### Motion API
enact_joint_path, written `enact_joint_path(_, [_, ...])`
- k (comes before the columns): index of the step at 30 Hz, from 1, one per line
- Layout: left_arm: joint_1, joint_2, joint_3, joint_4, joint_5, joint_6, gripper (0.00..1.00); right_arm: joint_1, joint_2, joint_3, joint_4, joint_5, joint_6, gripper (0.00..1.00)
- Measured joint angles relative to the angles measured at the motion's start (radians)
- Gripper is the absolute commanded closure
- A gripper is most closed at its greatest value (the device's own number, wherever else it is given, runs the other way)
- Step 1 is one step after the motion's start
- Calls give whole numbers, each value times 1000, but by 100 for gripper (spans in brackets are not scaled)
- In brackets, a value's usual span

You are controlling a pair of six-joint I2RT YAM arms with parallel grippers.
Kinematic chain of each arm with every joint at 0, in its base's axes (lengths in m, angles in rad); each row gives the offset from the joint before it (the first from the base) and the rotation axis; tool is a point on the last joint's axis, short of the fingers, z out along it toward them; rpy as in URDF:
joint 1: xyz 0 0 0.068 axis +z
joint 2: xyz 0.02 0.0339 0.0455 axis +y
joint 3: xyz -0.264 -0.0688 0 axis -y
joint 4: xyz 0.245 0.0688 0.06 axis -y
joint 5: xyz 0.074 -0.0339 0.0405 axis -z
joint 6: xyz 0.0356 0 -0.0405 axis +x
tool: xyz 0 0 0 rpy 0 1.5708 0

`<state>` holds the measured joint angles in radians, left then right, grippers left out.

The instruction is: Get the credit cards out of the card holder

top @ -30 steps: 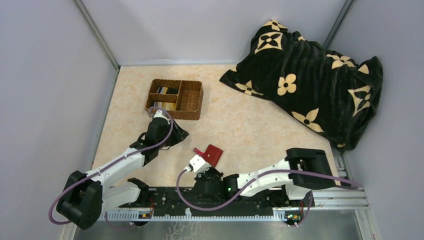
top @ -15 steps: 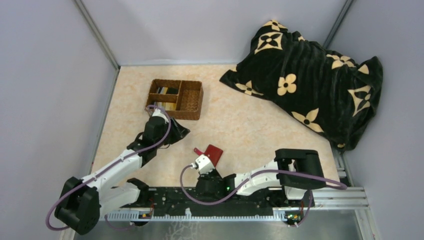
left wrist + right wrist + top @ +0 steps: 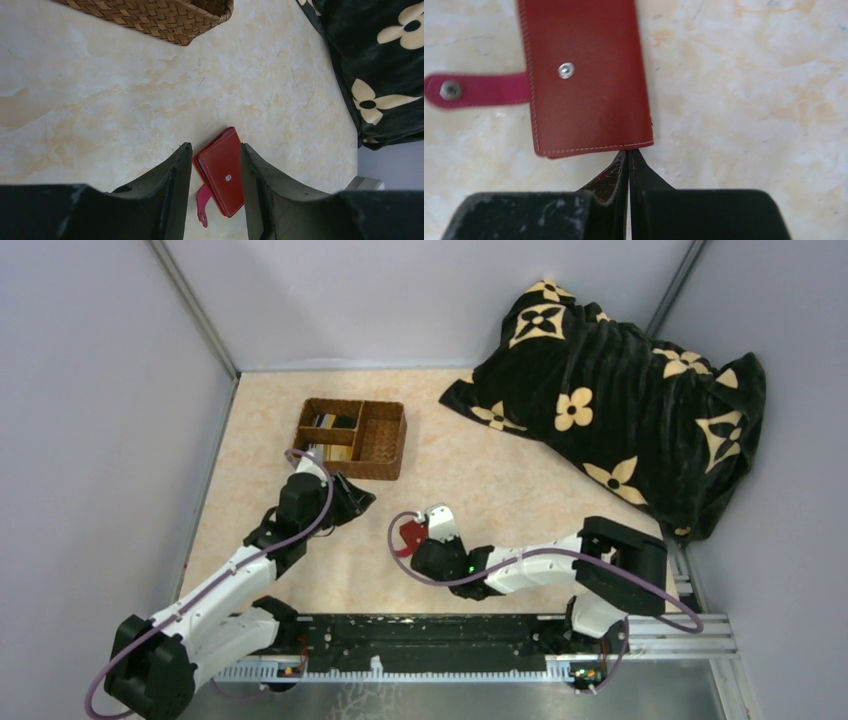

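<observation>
Running off-frame: card holder (image 3: 584, 75) top | tab (image 3: 474, 90) blurred | right tool (image 3: 629, 156) closed

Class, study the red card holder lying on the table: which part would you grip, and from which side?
Probably its two long edges, from above: the card holder lies flat and closed, narrower across than along, with its snap tab undone, sticking out sideways.

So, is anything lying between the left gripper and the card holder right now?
Nothing visible. In the left wrist view the card holder lies on the table straight ahead of the open left gripper. The right gripper, shut, has its tips at the holder's edge on the far side, outside that path.
</observation>
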<state>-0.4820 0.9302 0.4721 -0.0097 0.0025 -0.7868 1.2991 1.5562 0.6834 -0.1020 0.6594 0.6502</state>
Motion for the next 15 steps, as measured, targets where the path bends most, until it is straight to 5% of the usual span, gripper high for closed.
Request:
enact_joint_path(9, [2, -1, 1, 21, 99, -2, 54, -93, -72, 12, -26, -22, -124, 100])
enact_joint_path(15, [2, -71, -37, 42, 154, -10, 54, -90, -149, 33, -23, -85, -201, 57])
